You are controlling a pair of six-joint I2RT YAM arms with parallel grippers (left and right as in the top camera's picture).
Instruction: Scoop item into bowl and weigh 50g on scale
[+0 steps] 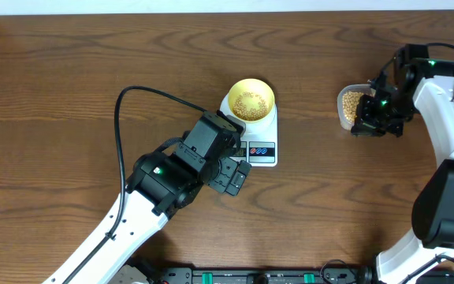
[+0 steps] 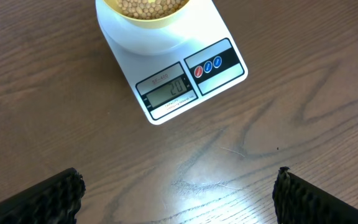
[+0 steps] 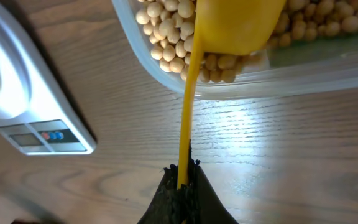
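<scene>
overhead: small round pale-yellow bowl (image 1: 251,81) of tan pea-sized beans (image 1: 250,101) sits on flat white plastic scale (image 1: 271,132), centre, for weighing | left wrist: left gripper (image 2: 178,179), ribbed black pads (image 2: 55,196) spread, empty, bottom corners, facing display (image 2: 166,92) | right wrist: right gripper (image 3: 183,171) pinches thin yellow plastic scoop (image 3: 235,25) dipped in clear tub (image 3: 303,78), top, apparently for another load

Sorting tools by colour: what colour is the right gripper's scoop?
The scoop is yellow; clearest in the right wrist view.
</scene>
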